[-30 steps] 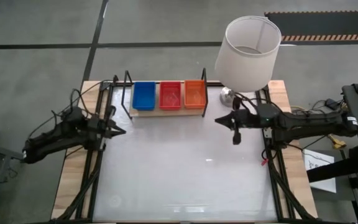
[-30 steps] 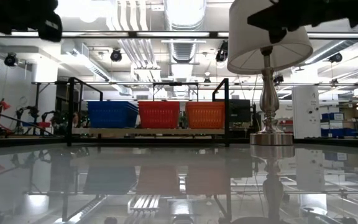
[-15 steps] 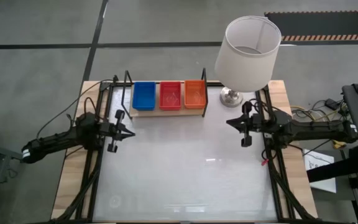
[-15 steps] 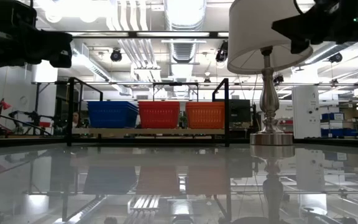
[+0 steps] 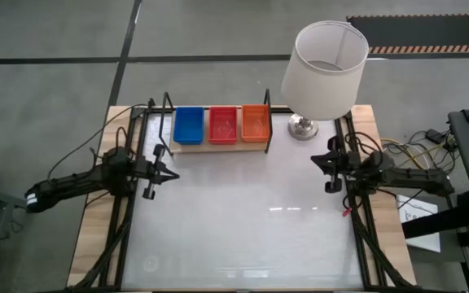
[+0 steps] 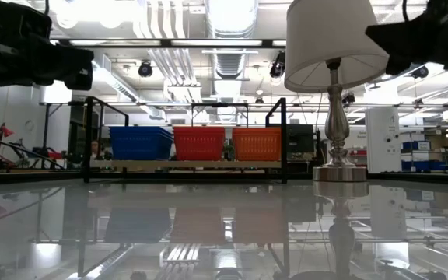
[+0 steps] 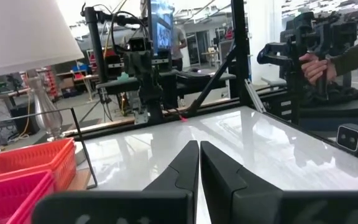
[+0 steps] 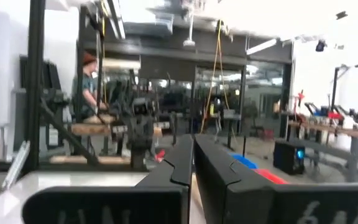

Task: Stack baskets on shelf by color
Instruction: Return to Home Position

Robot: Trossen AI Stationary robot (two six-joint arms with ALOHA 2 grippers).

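Sorting looks done imo. The shelf (image 5: 218,145) sits at the table's (image 5: 243,236) far edge, a bit left of centre, long axis running along that edge. On it, left to right: blue baskets (image 5: 188,124), red baskets (image 5: 223,124), orange baskets (image 5: 255,122), one stack per color, side by side. From the low cam all 3 stacks look abt the same height. Can't count layers tho. No loose basket shows on the tabletop.

Left gripper (image 5: 165,172) hangs over the left edge, right gripper (image 5: 321,161) over the right edge, both pointing inward across the table at each other. Both wrist cams show the fingers pressed together w/ nothing between them, so both are empty.

Key bit for the pull-back: the shelf isn't in front of either set of jaws, it's off to the side, toward the far edge. Left arm is the nearer one, close to the blue end. The right one is well apart from the orange end, w/ the lamp (image 5: 324,65) at the far right corner just beside it. So prob the only thing to watch is that lamp base, not the baskets.
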